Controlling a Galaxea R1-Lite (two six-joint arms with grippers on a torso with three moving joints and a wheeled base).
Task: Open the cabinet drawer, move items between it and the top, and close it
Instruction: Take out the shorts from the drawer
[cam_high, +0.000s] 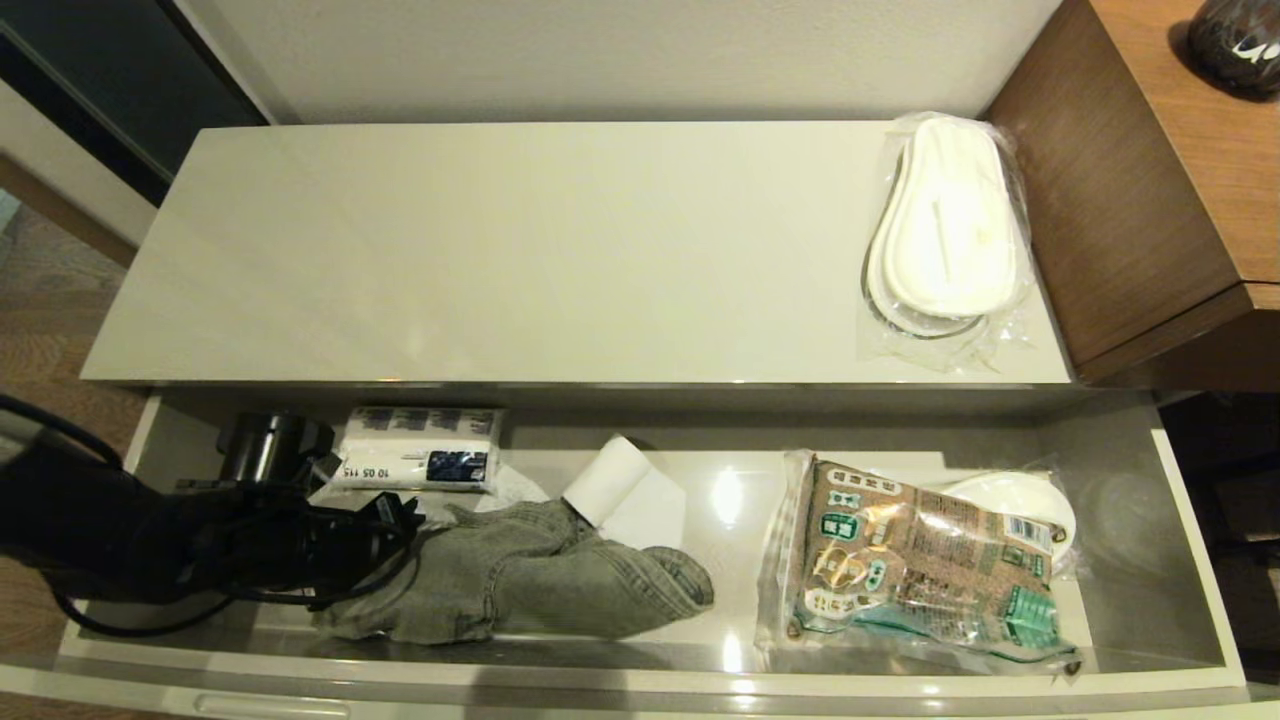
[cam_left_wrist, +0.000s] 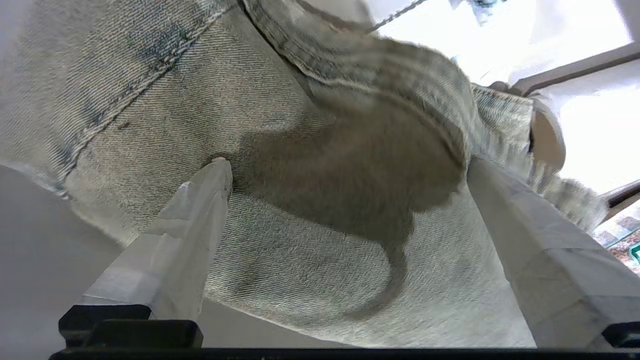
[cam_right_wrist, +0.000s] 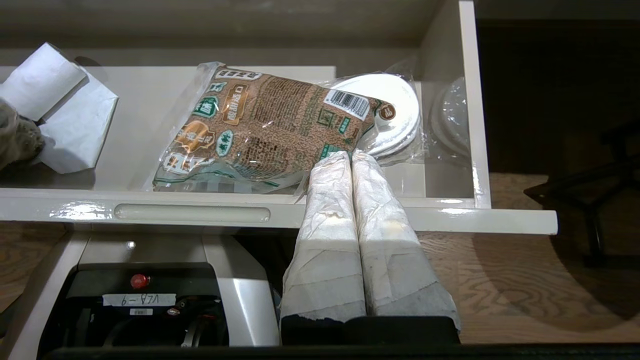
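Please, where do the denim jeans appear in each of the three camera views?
Head view: jeans lie in the open drawer's left half, beside the left end effector.
Left wrist view: denim fills most of the picture, between the open fingers.
Right wrist view: only a small edge at the border.
Shared landmark: white paper roll.

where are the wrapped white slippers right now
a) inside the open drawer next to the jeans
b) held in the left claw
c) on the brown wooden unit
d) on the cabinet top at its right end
d: the wrapped slippers lie on the cream cabinet top at its right end, beside the brown wooden unit, while the jeans are down in the open drawer.
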